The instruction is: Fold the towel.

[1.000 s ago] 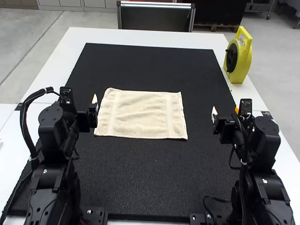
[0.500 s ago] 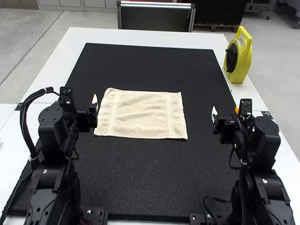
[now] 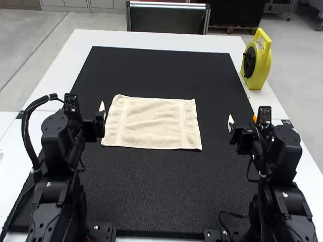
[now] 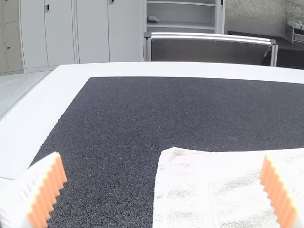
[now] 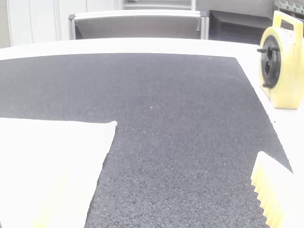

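Ok, 1 towel (image 3: 154, 123) spread on 1 blk mat (image 3: 161, 196).

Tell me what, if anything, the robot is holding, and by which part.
Nothing is held: the towel lies flat on the black mat, with both arms' jaws open.

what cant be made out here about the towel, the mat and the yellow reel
- towel's underside: high view, hidden by its top
- mat beneath: high view, covered by towel
- part of mat's left edge: high view, behind left arm
- towel's full outline: left wrist view, cut by picture edge
- reel's far side: high view, turned away
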